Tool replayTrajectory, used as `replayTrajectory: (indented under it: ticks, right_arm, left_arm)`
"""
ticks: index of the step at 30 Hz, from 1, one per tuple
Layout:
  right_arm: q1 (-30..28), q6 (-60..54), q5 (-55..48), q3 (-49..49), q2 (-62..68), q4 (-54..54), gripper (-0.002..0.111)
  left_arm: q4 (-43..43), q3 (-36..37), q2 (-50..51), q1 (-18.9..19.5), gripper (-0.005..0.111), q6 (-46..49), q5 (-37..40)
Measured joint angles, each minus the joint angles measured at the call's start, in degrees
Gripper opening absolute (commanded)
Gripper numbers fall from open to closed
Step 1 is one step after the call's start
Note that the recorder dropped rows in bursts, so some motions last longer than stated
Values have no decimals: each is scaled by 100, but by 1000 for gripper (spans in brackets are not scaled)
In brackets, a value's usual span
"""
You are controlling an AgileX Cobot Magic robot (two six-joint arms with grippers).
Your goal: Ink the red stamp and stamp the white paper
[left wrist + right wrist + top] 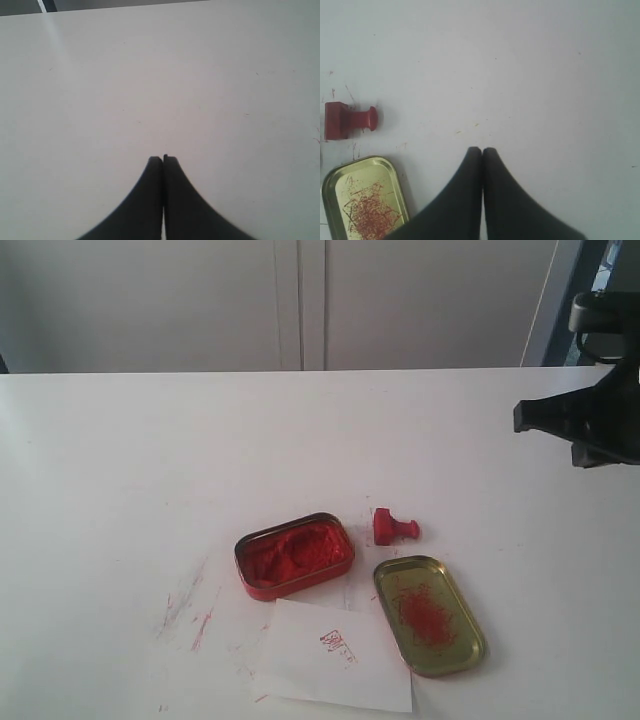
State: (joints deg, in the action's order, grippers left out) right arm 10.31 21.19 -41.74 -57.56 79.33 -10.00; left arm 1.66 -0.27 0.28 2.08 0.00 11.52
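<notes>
The red stamp (pixel 394 527) lies on its side on the white table, to the right of the red ink tin (pixel 295 555) and behind the gold lid (pixel 429 614). It also shows in the right wrist view as the red stamp (pixel 348 120), handle pointing toward my gripper's side. The white paper (pixel 335 655) lies at the front, bearing a small red imprint (pixel 338 643). My right gripper (pixel 482 150) is shut and empty, held above bare table to the right of the stamp; in the exterior view it sits at the right edge (pixel 530 415). My left gripper (pixel 163 158) is shut over bare tabletop.
The gold lid (pixel 364 200), smeared with red inside, lies near my right gripper. Red smears (pixel 190 615) mark the table left of the paper. The table's far edge (pixel 300 371) meets a pale wall. The left arm is outside the exterior view.
</notes>
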Motion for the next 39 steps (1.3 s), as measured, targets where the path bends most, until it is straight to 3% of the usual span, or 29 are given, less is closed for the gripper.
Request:
replayTrajectory:
  ticks: [29, 39]
  right_arm:
    - [-11, 343, -224, 0, -113, -232, 0]
    - [-516, 703, -571, 0, -536, -420, 0]
  left_arm:
    - [0, 0, 0, 0, 0, 0, 0]
    - [0, 0, 0, 0, 0, 0, 0]
